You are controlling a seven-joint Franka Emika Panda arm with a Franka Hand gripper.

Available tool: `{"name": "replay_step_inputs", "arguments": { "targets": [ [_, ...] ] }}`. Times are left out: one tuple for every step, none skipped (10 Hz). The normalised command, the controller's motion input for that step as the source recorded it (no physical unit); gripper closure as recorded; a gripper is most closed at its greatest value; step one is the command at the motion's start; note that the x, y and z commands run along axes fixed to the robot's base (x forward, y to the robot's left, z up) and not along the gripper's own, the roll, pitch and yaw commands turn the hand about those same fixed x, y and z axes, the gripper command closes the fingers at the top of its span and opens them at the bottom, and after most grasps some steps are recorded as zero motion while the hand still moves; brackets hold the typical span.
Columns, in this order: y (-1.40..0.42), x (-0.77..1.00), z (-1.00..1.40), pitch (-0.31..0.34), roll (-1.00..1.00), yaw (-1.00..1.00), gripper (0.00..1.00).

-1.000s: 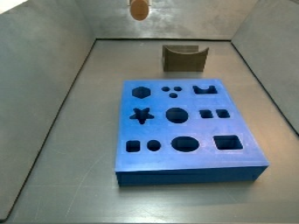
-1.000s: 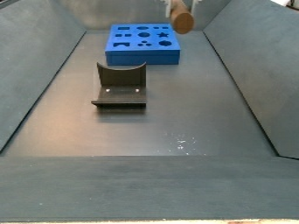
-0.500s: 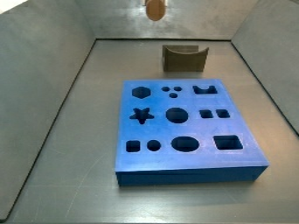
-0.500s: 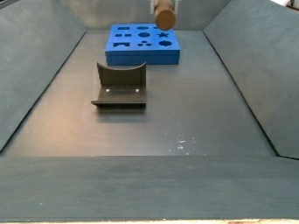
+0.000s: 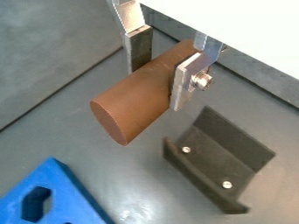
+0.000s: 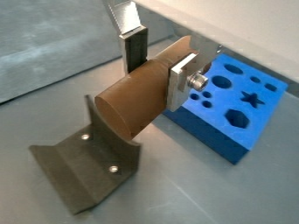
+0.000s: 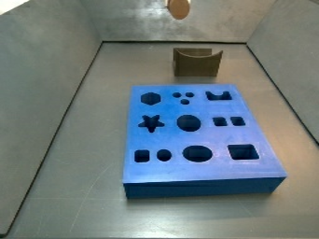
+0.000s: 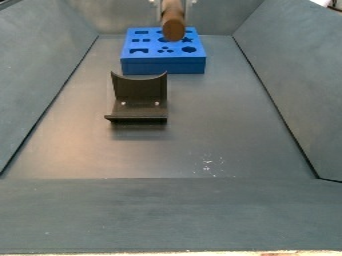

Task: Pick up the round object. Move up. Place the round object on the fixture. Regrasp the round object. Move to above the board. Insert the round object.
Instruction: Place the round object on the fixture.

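Note:
The round object point(image 5: 142, 98), a brown-orange cylinder, lies level between my gripper point(image 5: 163, 66) fingers, high above the floor. The gripper is shut on it, one silver plate on each side of its curved wall. The peg point(image 6: 138, 98) hangs over the fixture point(image 6: 87, 162), well clear of its notch, and the blue board point(image 6: 233, 101) lies beyond. In one side view only the peg point(image 7: 180, 7) point(image 8: 171, 20) shows at the upper edge; in the other the fingers show too. The fixture point(image 7: 197, 62) point(image 8: 136, 97) stands apart from the board point(image 7: 200, 135) point(image 8: 164, 50).
Sloping grey walls point(image 7: 50, 56) close in the dark floor point(image 8: 201, 150) on both sides and at the back. The fixture point(image 5: 222, 157) stands on its base plate with two screws. One corner of the board point(image 5: 47, 197) shows in a wrist view.
The peg has travelled sideways across the upper edge of both side views, to the right in one and to the left in the other, still held. Fixture and board have not moved.

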Motion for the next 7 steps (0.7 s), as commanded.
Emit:
{"name": "replay_step_inputs", "arguments": {
  "targets": [
    [0.91,0.99,-0.05,0.178,-1.00,0.02,1.00],
    [0.73,0.92,-0.04,0.199,-1.00,0.00,1.00],
    [0.51,0.83,-0.03,0.227,-1.00,-0.02,1.00],
    [0.41,0.79,-0.03,0.240,-1.00,-0.04,1.00],
    [0.20,0.70,-0.02,0.276,-1.00,-0.07,1.00],
    [0.08,0.64,-0.02,0.301,-1.00,-0.10,1.00],
    [0.06,0.57,-0.02,0.297,-0.91,-0.09,1.00]
  ]
}}
